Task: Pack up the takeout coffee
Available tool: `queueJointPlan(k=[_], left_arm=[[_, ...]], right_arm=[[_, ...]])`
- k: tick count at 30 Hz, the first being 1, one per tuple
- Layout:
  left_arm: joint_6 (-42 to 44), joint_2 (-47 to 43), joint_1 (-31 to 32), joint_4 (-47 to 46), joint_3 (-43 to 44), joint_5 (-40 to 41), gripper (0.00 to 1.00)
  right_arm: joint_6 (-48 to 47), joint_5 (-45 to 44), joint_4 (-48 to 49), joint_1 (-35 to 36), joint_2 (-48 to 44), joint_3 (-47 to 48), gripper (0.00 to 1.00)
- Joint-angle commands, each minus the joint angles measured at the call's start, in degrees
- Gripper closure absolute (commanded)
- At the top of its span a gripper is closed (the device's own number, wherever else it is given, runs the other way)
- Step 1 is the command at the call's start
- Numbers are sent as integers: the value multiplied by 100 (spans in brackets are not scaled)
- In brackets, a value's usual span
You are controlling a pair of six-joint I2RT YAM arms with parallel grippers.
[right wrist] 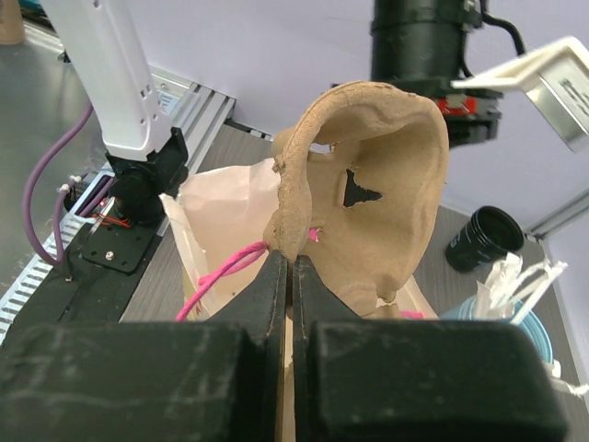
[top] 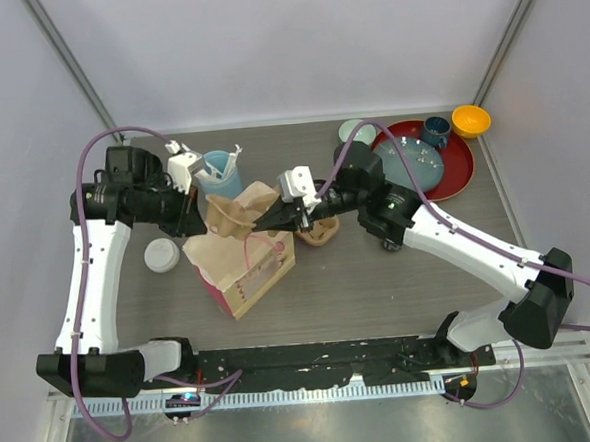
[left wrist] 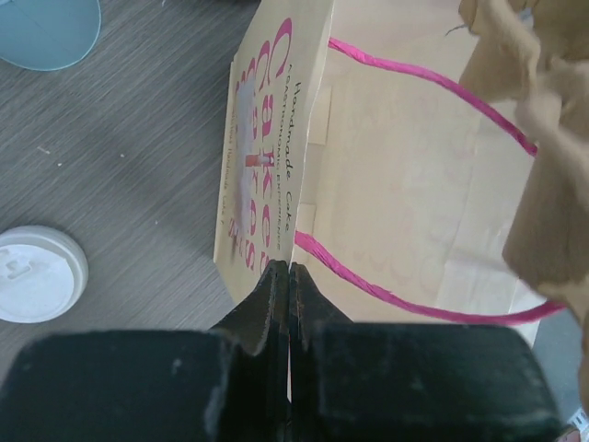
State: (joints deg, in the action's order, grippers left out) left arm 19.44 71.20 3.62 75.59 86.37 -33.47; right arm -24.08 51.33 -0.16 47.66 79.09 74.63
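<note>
The step in hand looks to be getting the moulded pulp cup carrier [right wrist: 368, 193] into the paper bag [top: 253, 274] so the coffee can follow.

The left jaws are pinched fully shut on the bag's rim by a pink cord handle [left wrist: 386, 293]. The right jaws are clamped flat on the carrier's thin edge and hold it upright at the bag's mouth.

To do this well, I judge the left arm should draw its rim outward and hold it taut. That way the mouth gapes and the bag cannot slide on the surface [top: 379, 286]. The right arm should feed the carrier in clear of both handles, since a loop sits right at its lower edge. The carrier should lie flat on the bag's floor before release, because a tilted one will tip cups.

One takeout coffee cup [top: 162, 255], white lid up, stands on the surface at the bag's 9 o'clock, apart from it. I cannot pick out a second one.

The bag's side reads "Cakes" in large pink letters, with "Handmade Cake" in dark script beside it. A finer line is too small to read. No writing on the lid is legible.
</note>
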Motion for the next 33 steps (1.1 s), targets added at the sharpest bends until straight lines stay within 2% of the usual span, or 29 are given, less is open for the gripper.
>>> queueJointPlan(k=[1, 3, 7, 11, 12, 14, 18, 24, 29, 33], left_arm=[[-292, -133, -19, -247, -58, -272, 100], [-204, -124, -19, -177, -102, -624, 100], [-160, -141, -19, -176, -155, -626, 100], [-353, -176, -36, -404, -155, -126, 100], [-501, -185, -37, -614, -173, 311, 100], [-599, -194, -37, -773, -208, 622, 100], [-634, -142, -45, -862, -173, 395, 100], [-679, -141, -45, -827, -147, 359, 100], [-731, -98, -45, -835, -164, 394, 100], [-863, -1, -45, -827, -147, 526, 100]], right_arm=[[-449, -229, 69, 331, -184, 174, 99], [-501, -220, 113, 384, -78, 245, 99], [-545, -71, 104, 411, 255, 280, 99], [-572, 61, 87, 411, 169, 114, 99], [-581, 61, 87, 411, 99, 44, 99], [-607, 0, 69, 411, -103, -176, 99], [-476, -132, 104, 402, -384, -484, 99], [-106, -193, 658, 437, -824, -1047, 99], [-124, -281, 623, 463, -895, -1179, 99], [-491, -632, 98, 525, -632, -1030, 99]])
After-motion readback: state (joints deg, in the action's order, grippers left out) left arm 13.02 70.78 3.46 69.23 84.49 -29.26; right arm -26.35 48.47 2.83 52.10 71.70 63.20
